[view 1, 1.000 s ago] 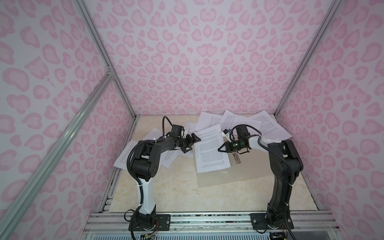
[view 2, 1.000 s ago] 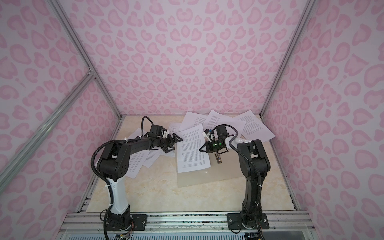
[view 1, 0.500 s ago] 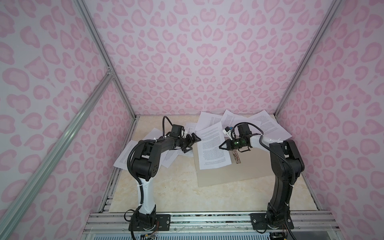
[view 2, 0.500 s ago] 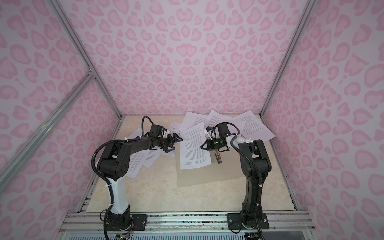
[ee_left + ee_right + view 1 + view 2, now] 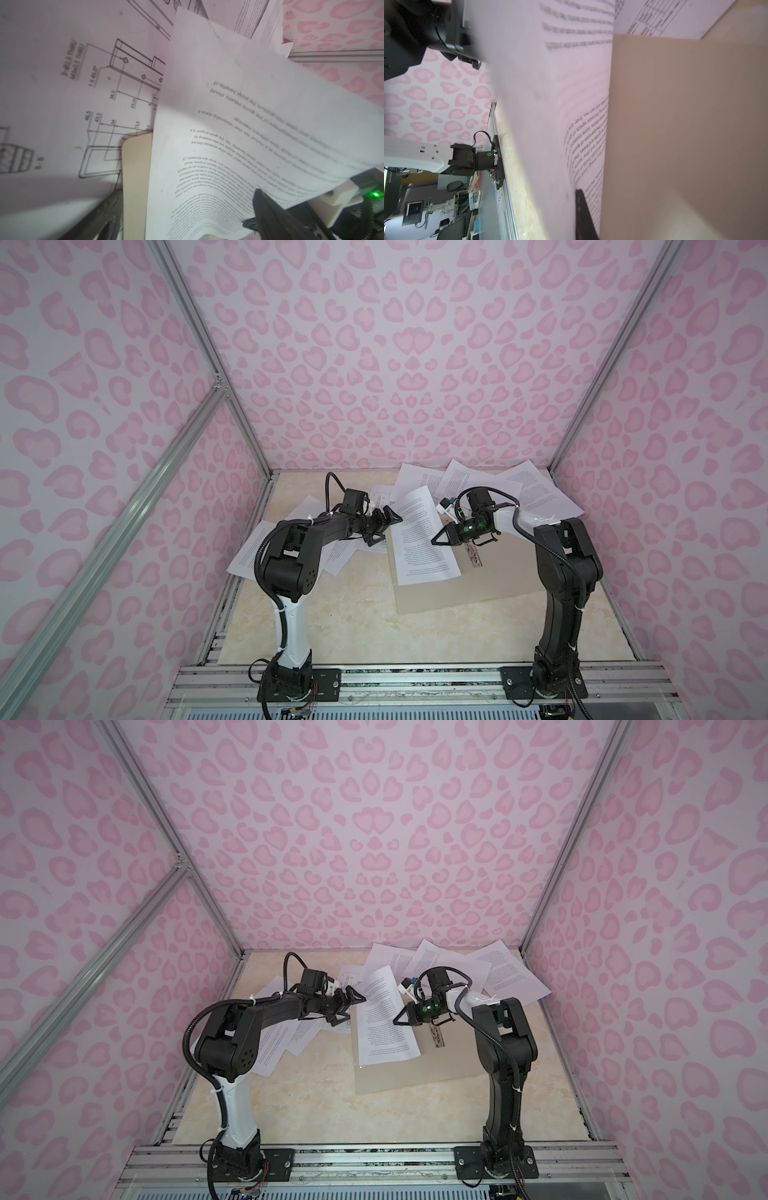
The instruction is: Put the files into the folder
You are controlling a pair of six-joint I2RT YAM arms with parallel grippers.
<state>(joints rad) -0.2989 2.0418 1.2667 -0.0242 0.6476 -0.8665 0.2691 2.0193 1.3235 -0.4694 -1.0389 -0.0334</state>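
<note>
**One sheet pinched over the folder, left claw standing wide**

In both top views the right gripper was pressed together on the right edge of a printed sheet. The sheet lay slanted across the left part of the folder with its far end curling up, so it was likely being steered square onto it. The left gripper stood spread and held nothing, just beside the sheet's other edge (probably ready to steady it). Other files lay loose at the back and beside the left arm.

The left wrist view showed the folder's rounded corner under the printed sheet, seemingly resting on a drawing sheet.

The right wrist view showed the printed sheet bowed above the bare folder, not yet flat.
</note>
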